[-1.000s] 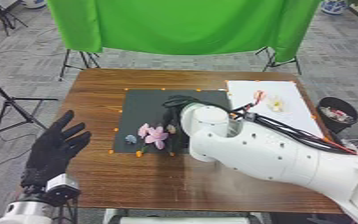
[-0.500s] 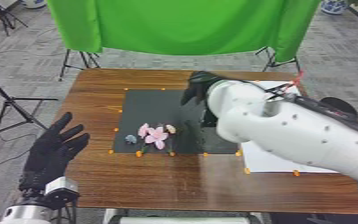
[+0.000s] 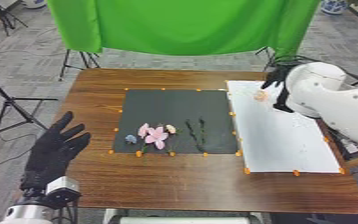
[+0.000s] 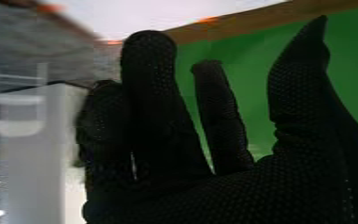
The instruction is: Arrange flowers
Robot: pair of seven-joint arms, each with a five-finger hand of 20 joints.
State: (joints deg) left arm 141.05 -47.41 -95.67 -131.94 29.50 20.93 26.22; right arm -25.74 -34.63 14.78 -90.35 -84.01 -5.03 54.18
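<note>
In the head view, the right hand [image 3: 278,77] is at the upper right of the frame, its fingers straight and spread, over the white sheet [image 3: 286,142] near a peach-coloured flower [image 3: 260,95]. Below centre, a large pink flower [image 3: 157,136], a cream bloom [image 3: 170,129], a blue-grey bloom [image 3: 131,139] and dark green stems [image 3: 202,134] lie on the black mat [image 3: 162,107]. The left hand [image 3: 51,152], lower left, has its fingers spread.

The table [image 3: 175,192] at lower centre is faintly glossy wood; the curtain [image 3: 175,25] up top, cloth (softly creased); the sheet [image 3: 286,147] at right, smooth matt paper.
</note>
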